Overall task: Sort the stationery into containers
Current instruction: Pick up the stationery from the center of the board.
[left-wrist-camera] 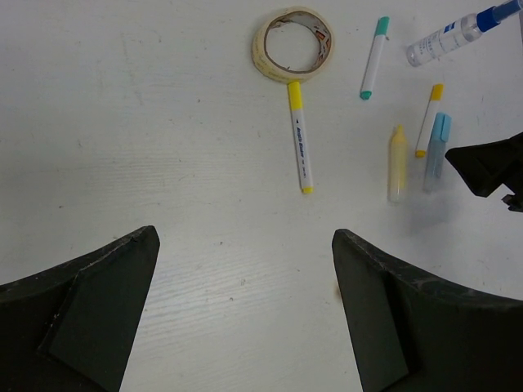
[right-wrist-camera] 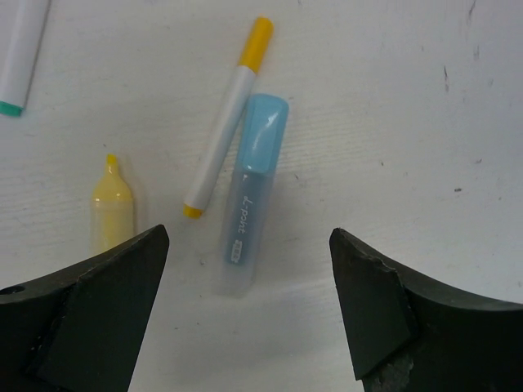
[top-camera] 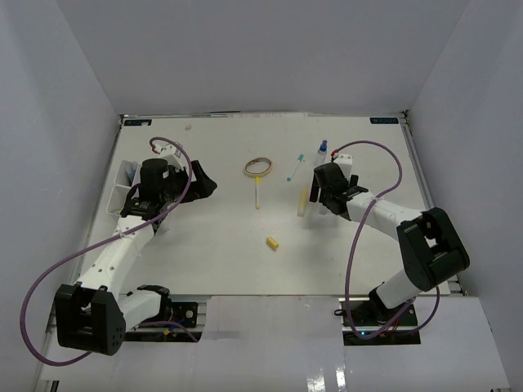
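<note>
The stationery lies mid-table: a tan tape ring, a yellow-capped marker, a teal pen, a clear bottle and a yellow eraser piece. In the right wrist view, a yellow-capped pen lies between a blue lead case and a yellow highlighter. My right gripper is open low over the case's near end, not touching it. My left gripper is open over bare table. The containers tray stands at the left edge, partly hidden by the left arm.
White walls enclose the table on the left, back and right. The left arm's cable loops over the near-left table, and the right arm's cable arches over the right side. The black right gripper shows at the right edge of the left wrist view.
</note>
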Tool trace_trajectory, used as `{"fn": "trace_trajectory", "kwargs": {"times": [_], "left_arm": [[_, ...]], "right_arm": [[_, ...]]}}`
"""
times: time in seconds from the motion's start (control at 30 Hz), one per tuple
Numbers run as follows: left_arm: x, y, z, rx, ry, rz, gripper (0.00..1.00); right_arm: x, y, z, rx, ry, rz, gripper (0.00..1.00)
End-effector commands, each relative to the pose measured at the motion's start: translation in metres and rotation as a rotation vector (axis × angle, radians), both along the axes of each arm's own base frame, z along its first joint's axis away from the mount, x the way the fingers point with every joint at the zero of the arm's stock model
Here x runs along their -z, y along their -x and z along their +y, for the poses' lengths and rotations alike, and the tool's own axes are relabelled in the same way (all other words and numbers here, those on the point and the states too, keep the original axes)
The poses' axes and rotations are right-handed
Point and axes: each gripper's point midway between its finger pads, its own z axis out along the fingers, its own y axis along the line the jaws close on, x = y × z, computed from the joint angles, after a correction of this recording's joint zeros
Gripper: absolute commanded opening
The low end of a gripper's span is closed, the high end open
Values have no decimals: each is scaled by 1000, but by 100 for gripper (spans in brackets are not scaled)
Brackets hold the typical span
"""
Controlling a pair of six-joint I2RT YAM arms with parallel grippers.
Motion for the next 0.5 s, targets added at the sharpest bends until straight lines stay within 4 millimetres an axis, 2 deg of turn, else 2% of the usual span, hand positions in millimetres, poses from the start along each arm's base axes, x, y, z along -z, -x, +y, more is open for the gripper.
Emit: {"fn": "trace_trajectory", "kwargs": {"times": [0.0,0.07,0.17,0.23,0.27,0.47], "left_arm": [[-10,3,-3,15,18,-31,98],[-9,3,-3,15,16,-29,98],[-7,3,-2,11,14,-24,98],[-6,3,-2,11,11,-22,98],[-6,3,-2,10,12,-22,98],[-4,2,-1,6,5,-18,98]], "right_arm": [[-47,-32,6,-56,22,-155,86],[-69,-50,14,-86,-2,-253,86],[-92,-70,19,-145,1,-348,86],[-97,-80,23,-202,6,-373,86],[-108,-89,25,-219,-11,-416,86],[-111,-122,20,-287,-1,-477,86]]}}
